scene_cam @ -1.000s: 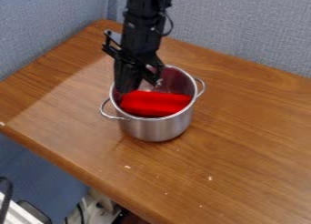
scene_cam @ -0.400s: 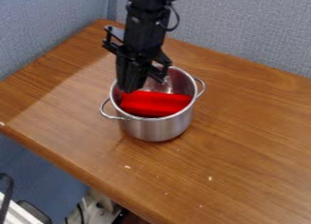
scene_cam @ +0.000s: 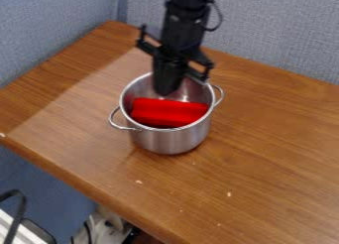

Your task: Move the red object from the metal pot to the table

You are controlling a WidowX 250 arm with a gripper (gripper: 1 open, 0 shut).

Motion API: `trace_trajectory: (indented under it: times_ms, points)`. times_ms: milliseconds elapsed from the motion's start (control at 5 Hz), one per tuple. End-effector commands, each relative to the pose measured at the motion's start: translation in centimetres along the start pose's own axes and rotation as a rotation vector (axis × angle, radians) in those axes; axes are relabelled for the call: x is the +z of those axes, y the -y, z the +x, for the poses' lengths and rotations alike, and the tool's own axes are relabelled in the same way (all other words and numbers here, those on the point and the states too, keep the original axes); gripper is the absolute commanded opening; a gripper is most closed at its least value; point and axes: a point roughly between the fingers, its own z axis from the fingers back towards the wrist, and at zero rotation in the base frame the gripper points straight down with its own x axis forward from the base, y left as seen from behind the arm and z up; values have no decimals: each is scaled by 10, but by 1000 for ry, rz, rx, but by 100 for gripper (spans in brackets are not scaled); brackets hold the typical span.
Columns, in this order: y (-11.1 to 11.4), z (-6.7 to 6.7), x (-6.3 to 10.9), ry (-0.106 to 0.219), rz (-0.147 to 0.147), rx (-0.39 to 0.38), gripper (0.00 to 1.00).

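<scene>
On the brown wood-grain surface (scene_cam: 79, 99) stands one shiny steel pot (scene_cam: 169, 127) with two small loop handles. One bright red, smooth, elongated object (scene_cam: 167, 111) lies inside it, spanning its width. Behind and above, the black gripper (scene_cam: 172, 86) points down into the pot, jaws pressed together, holding nothing.

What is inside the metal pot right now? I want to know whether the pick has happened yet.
The red object lies inside the metal pot, filling most of its opening. The gripper reaches in above it, fingers shut, holding nothing visible. The pot's bottom is hidden beneath the red object.
</scene>
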Motion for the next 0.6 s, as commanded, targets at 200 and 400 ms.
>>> trace_trajectory:
  times_ms: [200,400]
  points:
    - [23,14,60,166,2,-154,0]
    - [26,5,75,201,-1,-159,0]
